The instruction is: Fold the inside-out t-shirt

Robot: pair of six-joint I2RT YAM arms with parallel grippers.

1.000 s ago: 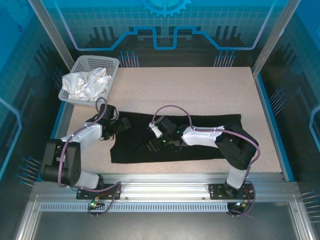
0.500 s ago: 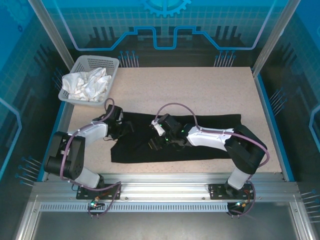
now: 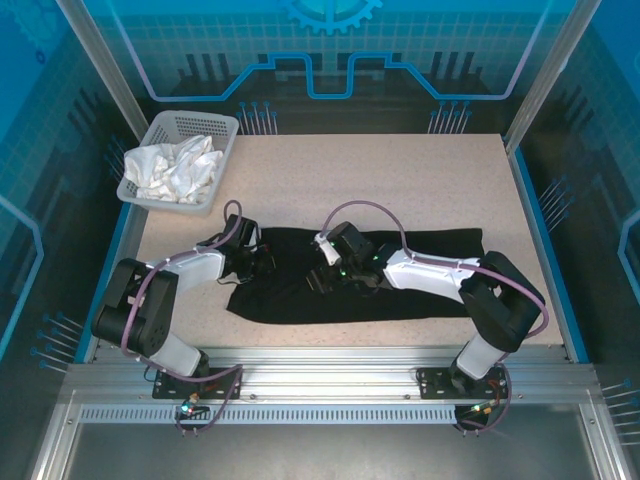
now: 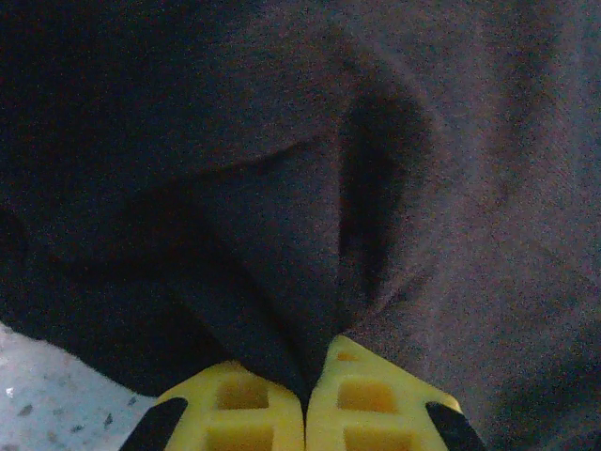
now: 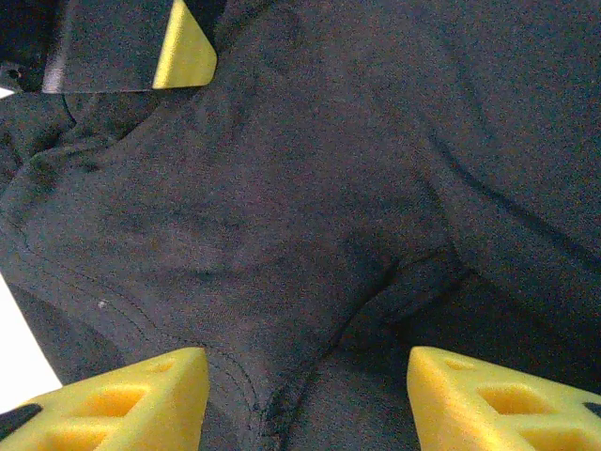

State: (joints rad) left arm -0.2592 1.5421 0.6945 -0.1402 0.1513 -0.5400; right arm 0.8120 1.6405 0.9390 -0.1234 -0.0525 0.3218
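Your left gripper (image 4: 305,381) is clamped tight on a pinched ridge of the shirt (image 3: 420,305), near its left end. Your right gripper (image 5: 305,376) stands wide, jaws apart over the cloth, holding nothing, close beside the left one. The shirt lies stretched across the table's (image 3: 400,180) near half.

The far half of my worktop (image 3: 400,180) lies bare, and a pincer can sweep there freely until the basket (image 3: 195,122) of white cloth (image 3: 170,170) in the far-left corner. Nearer, the black t-shirt (image 3: 430,300) spans the middle. My left pincer (image 3: 262,265) and right pincer (image 3: 318,279) crowd its left part, with little room between them.
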